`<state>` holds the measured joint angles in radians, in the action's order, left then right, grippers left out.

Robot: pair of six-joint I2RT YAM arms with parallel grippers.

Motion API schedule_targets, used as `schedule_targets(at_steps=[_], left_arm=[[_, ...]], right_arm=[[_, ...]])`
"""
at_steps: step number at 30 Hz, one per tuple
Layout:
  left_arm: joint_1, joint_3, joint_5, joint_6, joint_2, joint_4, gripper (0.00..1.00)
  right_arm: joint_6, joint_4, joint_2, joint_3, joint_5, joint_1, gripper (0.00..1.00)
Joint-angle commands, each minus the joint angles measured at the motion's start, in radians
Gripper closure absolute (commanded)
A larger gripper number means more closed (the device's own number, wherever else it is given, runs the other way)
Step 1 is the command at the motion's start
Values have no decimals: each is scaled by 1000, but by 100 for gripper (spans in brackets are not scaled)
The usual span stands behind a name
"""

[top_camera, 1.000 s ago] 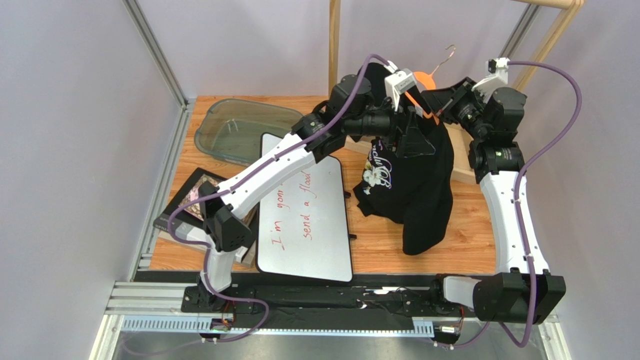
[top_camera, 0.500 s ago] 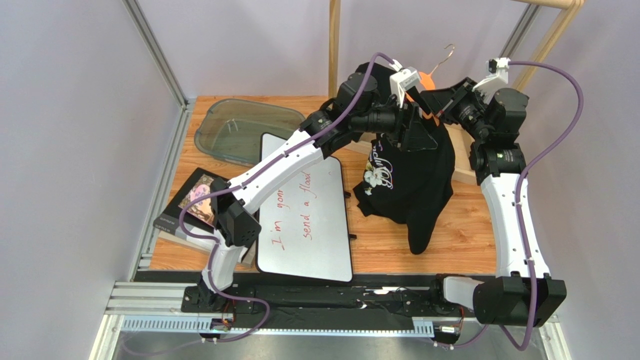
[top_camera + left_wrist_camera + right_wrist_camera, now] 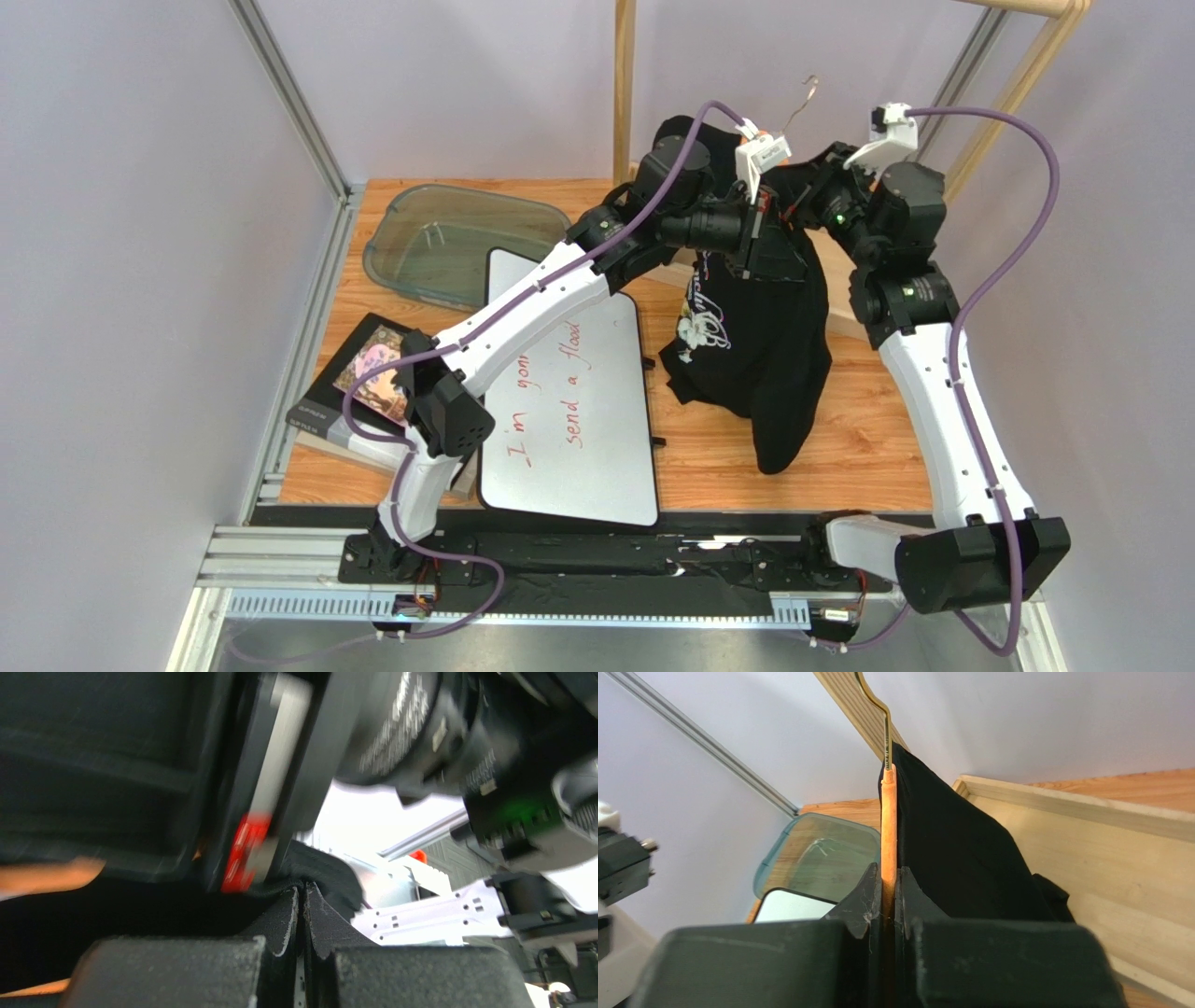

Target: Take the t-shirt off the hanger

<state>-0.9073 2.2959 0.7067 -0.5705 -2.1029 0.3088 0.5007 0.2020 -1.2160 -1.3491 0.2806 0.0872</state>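
Hanger (image 3: 888,812) is sitting pinched in right tool (image 3: 889,882); left tool (image 3: 303,896) is gripping t-shirt (image 3: 765,350), so I'm planning slow tug w/o jerks.

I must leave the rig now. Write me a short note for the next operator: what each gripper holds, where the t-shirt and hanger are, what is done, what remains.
Left gripper: fingers shut on black cloth near the top of the t-shirt.
Right gripper: fingers shut on the orange hanger.
Both things are held up over the far side of the table; the shirt's lower part hangs beside the whiteboard.
Done: both grasps. Left: the shirt is not yet off the hanger; pull the two apart.
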Motion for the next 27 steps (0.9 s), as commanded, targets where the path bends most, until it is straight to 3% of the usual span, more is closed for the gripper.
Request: schedule_targets(at_steps=[1,9,19,27], left_arm=[[-16,79,36,-14,73,-5,100],[-96,27,30,40,142,49,100],[-134,-29,-67,126,224,128,100],[-195,-118,-16,61,164,23,100]], right_arm=[[-165,-67,18,-38,-250,112,100],[-159,-116,-8,1,-405,155,100],[-174,-110,-8,2,-440,155,100],[-83,-59,-13,-61,-494,157,100]])
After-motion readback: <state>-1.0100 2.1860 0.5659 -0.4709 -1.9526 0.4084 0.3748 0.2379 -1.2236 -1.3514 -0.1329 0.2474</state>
